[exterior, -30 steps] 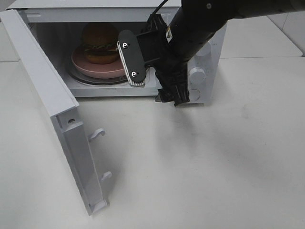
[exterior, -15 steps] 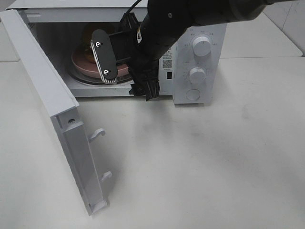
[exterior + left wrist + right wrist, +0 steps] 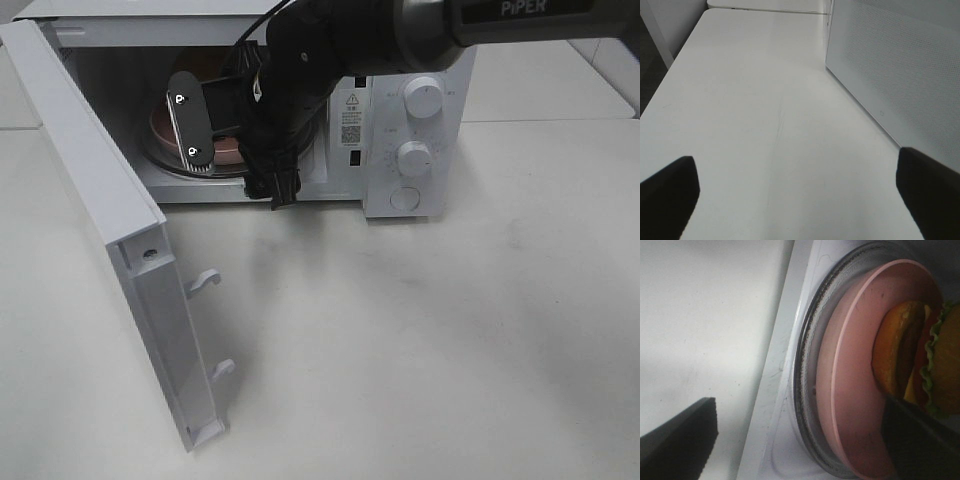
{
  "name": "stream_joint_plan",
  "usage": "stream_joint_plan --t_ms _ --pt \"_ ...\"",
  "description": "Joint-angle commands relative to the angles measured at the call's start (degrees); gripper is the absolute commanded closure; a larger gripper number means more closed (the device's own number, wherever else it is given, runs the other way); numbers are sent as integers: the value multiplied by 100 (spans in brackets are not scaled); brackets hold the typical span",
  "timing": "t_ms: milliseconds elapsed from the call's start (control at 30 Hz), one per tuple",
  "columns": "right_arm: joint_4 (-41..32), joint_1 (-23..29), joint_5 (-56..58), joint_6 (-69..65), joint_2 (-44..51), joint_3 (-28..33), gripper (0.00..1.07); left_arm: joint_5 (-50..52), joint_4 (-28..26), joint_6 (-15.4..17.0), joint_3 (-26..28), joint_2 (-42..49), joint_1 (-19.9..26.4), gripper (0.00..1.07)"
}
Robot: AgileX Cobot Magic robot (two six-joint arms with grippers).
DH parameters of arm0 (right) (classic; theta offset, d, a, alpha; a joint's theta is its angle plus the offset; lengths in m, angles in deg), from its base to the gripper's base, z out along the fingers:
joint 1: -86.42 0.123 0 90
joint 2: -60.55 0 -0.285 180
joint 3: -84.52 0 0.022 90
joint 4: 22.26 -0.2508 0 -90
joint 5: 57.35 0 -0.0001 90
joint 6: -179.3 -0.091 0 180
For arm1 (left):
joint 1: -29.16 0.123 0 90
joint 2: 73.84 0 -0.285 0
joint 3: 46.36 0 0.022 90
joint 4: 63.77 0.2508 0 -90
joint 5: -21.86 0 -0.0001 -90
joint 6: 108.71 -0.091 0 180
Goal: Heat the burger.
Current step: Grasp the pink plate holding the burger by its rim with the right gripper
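— While the right claw [image 3: 205, 120] hung spread and empty at the microwave [image 3: 400, 110] mouth, where was the burger [image 3: 920, 360]?
— Inside the microwave, on its pink plate [image 3: 850, 390], seemingly for heating; the door [image 3: 110, 230] stood open.

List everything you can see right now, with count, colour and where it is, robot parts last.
microwave: one, white, back of the table, two knobs on its panel
microwave door: one, white, swung open on the left
glass turntable: one, clear, inside the microwave
plate: one, pink, on the turntable
burger: one, golden-brown bun, on the plate
table: one, white
right gripper: black, open, at the microwave opening
left gripper: black, open, over bare table beside the microwave
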Motion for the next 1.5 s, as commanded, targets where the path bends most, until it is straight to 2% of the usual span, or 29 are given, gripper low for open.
stream_joint_plan --t_ms 33,167,433,533,600,1100,1200,1267,1300,1333,1367,1400,1433,1467,1500 --pt "34 6 166 -97 -218 -315 24 86 6 29 0 34 29 6" --pt "17 6 206 -166 -413 -550 25 86 6 29 0 34 29 6" --pt "17 -6 653 -602 -1157 -1679 27 86 6 29 0 34 29 6" --pt "17 -6 688 -636 -1215 -1799 27 86 6 29 0 34 29 6" --pt "17 -6 756 -670 -1375 -2097 29 86 6 29 0 34 29 6" --pt "-17 -74 693 -739 -1644 -2263 31 86 6 29 0 34 29 6" --pt "-29 -74 579 -756 -1707 -2263 36 86 6 29 0 34 29 6" --pt "-40 -74 493 -854 -1759 -2263 47 86 6 29 0 34 29 6" --pt "-40 -74 493 -854 -1759 -2263 47 86 6 29 0 34 29 6" --pt "-46 -74 441 -882 -1770 -2263 56 86 6 29 0 34 29 6" --pt "-46 -74 430 -882 -1776 -2263 60 86 6 29 0 34 29 6" --pt "-46 -74 430 -882 -1776 -2263 60 86 6 29 0 34 29 6" --pt "-52 -74 378 -882 -1805 -2263 72 86 6 29 0 34 29 6" --pt "-52 -74 378 -882 -1822 -2263 77 86 6 29 0 34 29 6" --pt "-52 -74 378 -882 -1822 -2263 77 86 6 29 0 34 29 6"
